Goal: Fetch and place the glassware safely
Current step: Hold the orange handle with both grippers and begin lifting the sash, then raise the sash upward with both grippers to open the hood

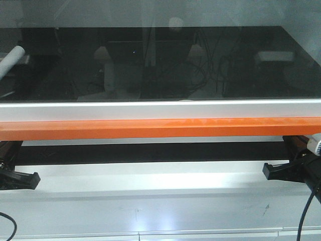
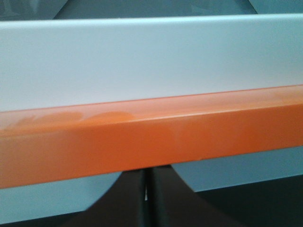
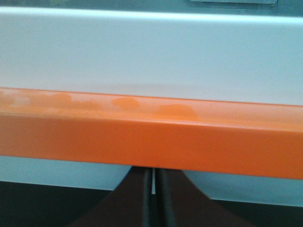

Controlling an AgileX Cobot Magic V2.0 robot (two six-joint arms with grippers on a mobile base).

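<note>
The glassware is out of view in all three frames. A long orange bar (image 1: 160, 128) runs across the bottom of a dark glass sash (image 1: 160, 65). My left gripper (image 1: 10, 146) sits at the far left just beneath this bar, and my right gripper (image 1: 295, 144) sits beneath it at the far right. In the left wrist view the left gripper (image 2: 147, 172) has its black jaws pressed together, tips hidden under the orange bar (image 2: 142, 137). The right gripper (image 3: 153, 171) stands the same way under the bar (image 3: 151, 137), only a thin slit between its jaws.
A white frame strip (image 1: 160, 108) lies directly above the orange bar. Below the bar there is a dark gap, then a white ledge (image 1: 150, 181) and a white front panel (image 1: 150, 216). Reflections of equipment show in the glass. Black cables hang at both lower corners.
</note>
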